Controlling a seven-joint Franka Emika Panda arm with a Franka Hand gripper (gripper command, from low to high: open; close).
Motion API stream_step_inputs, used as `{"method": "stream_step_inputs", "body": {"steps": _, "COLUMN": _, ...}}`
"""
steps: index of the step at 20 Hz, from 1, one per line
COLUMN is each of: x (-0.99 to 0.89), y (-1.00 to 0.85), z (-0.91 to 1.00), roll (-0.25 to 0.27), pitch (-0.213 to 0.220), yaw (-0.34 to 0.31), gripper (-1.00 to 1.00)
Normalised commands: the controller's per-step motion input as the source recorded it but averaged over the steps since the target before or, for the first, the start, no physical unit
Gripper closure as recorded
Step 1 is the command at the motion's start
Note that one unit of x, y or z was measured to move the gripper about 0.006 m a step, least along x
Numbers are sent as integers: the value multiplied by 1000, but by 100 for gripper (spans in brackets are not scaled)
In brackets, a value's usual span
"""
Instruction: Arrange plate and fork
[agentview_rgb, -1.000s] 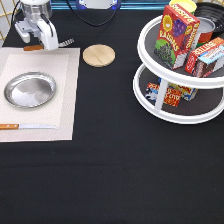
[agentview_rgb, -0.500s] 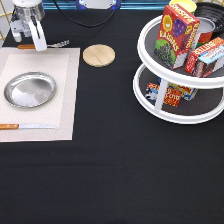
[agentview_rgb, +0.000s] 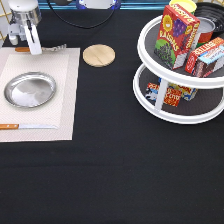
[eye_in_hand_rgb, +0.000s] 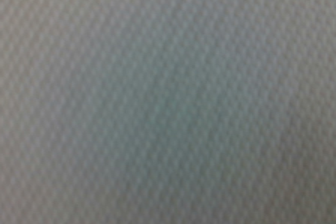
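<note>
A shiny silver plate (agentview_rgb: 30, 90) lies on a pale beige mat (agentview_rgb: 65, 100) (eye_in_hand_rgb: 168, 112) finely woven in a diamond pattern, with a brown-handled fork (agentview_rgb: 42, 48), an orange-handled knife (agentview_rgb: 27, 126), a tan disc (agentview_rgb: 99, 55), a black tablecloth (agentview_rgb: 110, 175) and a white rack (agentview_rgb: 161, 92).

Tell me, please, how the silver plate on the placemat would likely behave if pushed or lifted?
The plate looks like thin shiny metal, so it is probably stiff, light and slippery to pinch. Its low raised rim offers little to grasp. Lying flat on the woven placemat, it would probably slide rather than tip.
</note>
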Motion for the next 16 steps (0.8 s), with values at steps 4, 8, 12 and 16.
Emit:
{"method": "stream_step_inputs", "body": {"steps": 4, "x": 613, "y": -134, "z": 59, "roll": 39, "pitch": 2, "yaw": -162, "gripper": 100}}
{"method": "stream_step_inputs", "body": {"steps": 8, "x": 149, "y": -13, "z": -121, "roll": 36, "pitch": 0, "yaw": -294, "gripper": 100}}
{"method": "stream_step_inputs", "body": {"steps": 12, "x": -137, "y": 36, "z": -152, "roll": 41, "pitch": 0, "yaw": -310, "gripper": 100}}
{"method": "stream_step_inputs", "body": {"steps": 16, "x": -69, "y": 9, "z": 68, "roll": 69, "pitch": 29, "yaw": -112, "gripper": 100}}
